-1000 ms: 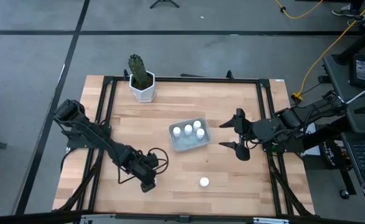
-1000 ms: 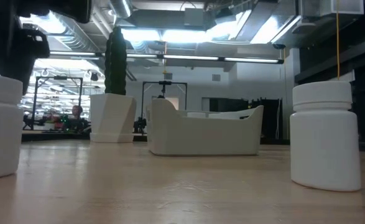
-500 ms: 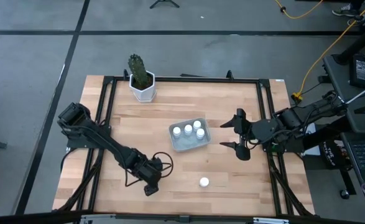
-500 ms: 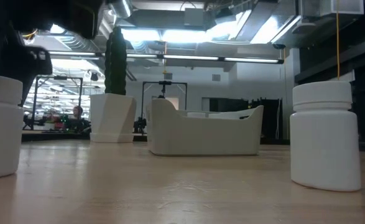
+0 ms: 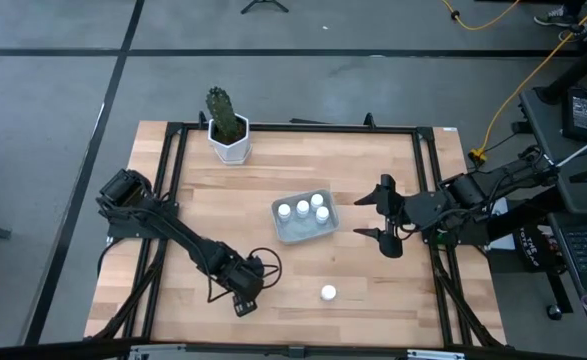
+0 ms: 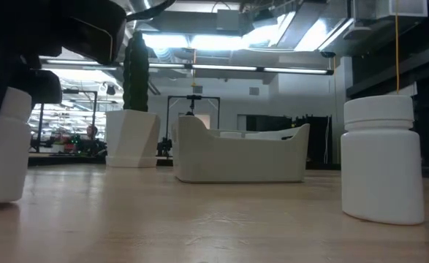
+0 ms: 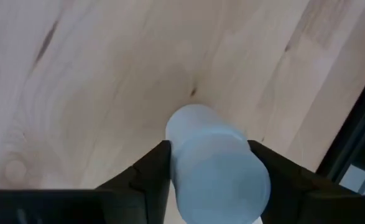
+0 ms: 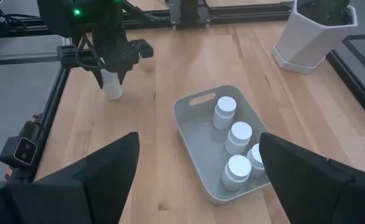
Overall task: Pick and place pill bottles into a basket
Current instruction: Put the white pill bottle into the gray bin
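Observation:
A white pill bottle (image 7: 216,162) stands near the table's front edge, left of centre, with my left gripper (image 5: 245,300) shut on it from above. A second pill bottle (image 5: 328,293) stands upright on its base to the right of it, and shows large in the low view (image 6: 384,161). The pale blue-grey basket (image 5: 291,233) sits mid-table and holds several bottles (image 8: 232,152) upright. My right gripper (image 5: 361,216) hovers open to the right of the basket, touching nothing. My left gripper pinches the bottle's upper part (image 7: 182,155) between its two fingers (image 7: 151,168), one on each side. The fingers point down from above. In the low view the bottle (image 6: 2,146) leans slightly, its lower body showing below the fingers and its base at the tabletop.
A white hexagonal pot with a cactus (image 5: 229,140) stands at the far left of the table. Black frame rails (image 5: 168,200) run along the table's edges. Bare wood lies between the held bottle and the basket.
My left gripper has moved a little toward the table's near edge and right, come down over the bottle and shut on its upper part. The bottle, upright a second ago, now leans slightly.

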### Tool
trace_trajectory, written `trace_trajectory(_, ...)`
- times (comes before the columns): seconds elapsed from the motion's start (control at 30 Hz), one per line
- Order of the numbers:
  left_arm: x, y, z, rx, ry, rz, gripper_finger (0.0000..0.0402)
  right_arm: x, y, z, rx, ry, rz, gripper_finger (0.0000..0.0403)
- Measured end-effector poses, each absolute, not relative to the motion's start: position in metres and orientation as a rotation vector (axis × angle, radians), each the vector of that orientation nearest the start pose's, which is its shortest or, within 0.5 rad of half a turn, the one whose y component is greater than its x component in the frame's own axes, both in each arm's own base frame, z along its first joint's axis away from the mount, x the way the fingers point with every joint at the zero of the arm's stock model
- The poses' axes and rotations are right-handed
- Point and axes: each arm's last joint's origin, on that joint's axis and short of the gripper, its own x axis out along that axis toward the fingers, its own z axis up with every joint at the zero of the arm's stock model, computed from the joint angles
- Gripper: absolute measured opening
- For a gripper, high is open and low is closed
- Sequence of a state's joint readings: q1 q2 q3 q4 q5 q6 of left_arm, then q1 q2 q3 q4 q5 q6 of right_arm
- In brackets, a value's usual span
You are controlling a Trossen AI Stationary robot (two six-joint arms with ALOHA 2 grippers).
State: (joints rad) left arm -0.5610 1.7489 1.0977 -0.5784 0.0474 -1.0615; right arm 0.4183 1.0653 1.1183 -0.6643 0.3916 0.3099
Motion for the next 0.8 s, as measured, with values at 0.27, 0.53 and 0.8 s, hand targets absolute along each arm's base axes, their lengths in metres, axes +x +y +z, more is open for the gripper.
trace_trajectory(0.27, 0.291, -0.174, 0.190, -0.553, 1.313, 0.076, 0.0171, 0.197, 0.076, 0.353, 0.061, 0.558, -0.061, 0.0332)
trace_trajectory(0.53, 0.324, -0.132, 0.246, -0.355, 1.272, 0.034, 0.0171, 0.197, 0.076, 0.353, 0.057, 0.558, -0.060, 0.0332)
trace_trajectory(0.8, 0.352, -0.069, 0.291, -0.267, 1.145, -0.002, 0.0171, 0.197, 0.076, 0.353, 0.054, 0.558, -0.059, 0.0332)
